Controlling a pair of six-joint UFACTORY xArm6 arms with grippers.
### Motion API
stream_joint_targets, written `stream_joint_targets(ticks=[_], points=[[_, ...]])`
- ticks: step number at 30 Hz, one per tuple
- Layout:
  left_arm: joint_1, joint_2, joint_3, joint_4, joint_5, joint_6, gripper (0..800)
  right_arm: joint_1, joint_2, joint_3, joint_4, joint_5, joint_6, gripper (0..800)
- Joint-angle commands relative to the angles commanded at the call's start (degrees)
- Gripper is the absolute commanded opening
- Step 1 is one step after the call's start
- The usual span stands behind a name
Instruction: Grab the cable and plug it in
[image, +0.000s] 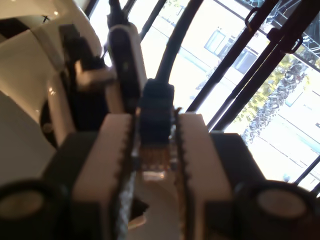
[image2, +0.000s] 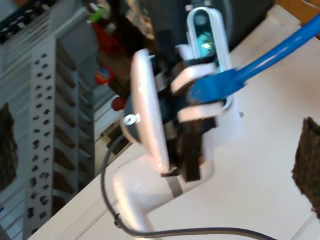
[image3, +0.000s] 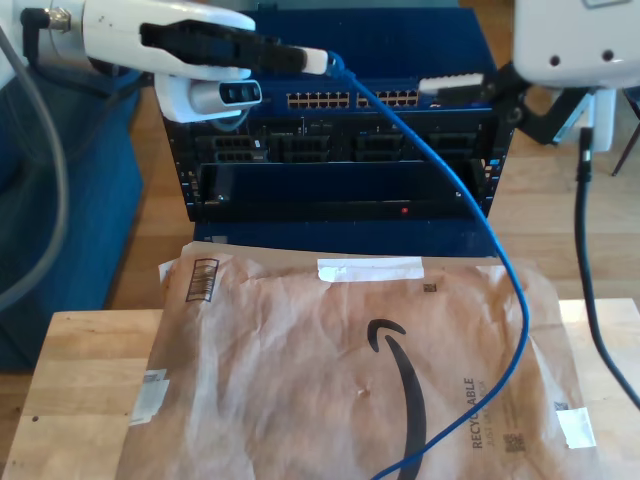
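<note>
In the exterior view I see one white arm reaching in from the exterior view's left at the top, its gripper (image3: 315, 62) closed on the plug end of the thin bright-blue ethernet cable (image3: 497, 255). My first wrist view looks along white ribbed fingers (image: 117, 165) clamped narrow on a dark boot and clear plastic plug (image: 154, 161), so this is my first gripper (image: 154, 165). In the exterior view the gripped end lies about level, its long axis running across the picture, plug tip pointing toward the exterior view's left, just in front of the row of ports on the dark blue rack-mounted network switch (image3: 350, 100). From the grip the cable arcs down to the exterior view's right, crosses the rack's front, then curves back over the crumpled brown paper mailer (image3: 330, 370) lying on the light wooden table (image3: 80, 380) and leaves the frame at the lower edge. At the exterior view's upper right hangs a second white arm housing (image3: 575, 40) with a black hose (image3: 585, 260) dropping beside it. My second wrist view looks across at the first gripper and the blue cable boot (image2: 215, 85) it holds; my second gripper's own fingers are wide open.
</note>
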Motion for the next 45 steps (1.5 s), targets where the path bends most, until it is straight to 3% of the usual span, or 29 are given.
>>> stream_joint_targets(ticks=[13,34,41,45], points=[[1.4,0.5,0.3,-2.3,3.0,-0.6,6,11.4,-0.6,5.5,-0.1,-7.5,-4.7,758],[2.4,0.7,1.8,-5.7,6.7,-0.7,11,14.6,-2.1,7.6,1.3,-14.6,-9.0,751],[2.4,0.7,3.1,-5.7,7.4,-0.7,20,14.7,-1.7,7.6,1.7,-15.6,-8.9,658],[2.3,0.7,3.5,-6.1,7.4,-0.7,20,14.6,-1.7,7.6,3.6,-15.6,-9.0,531]])
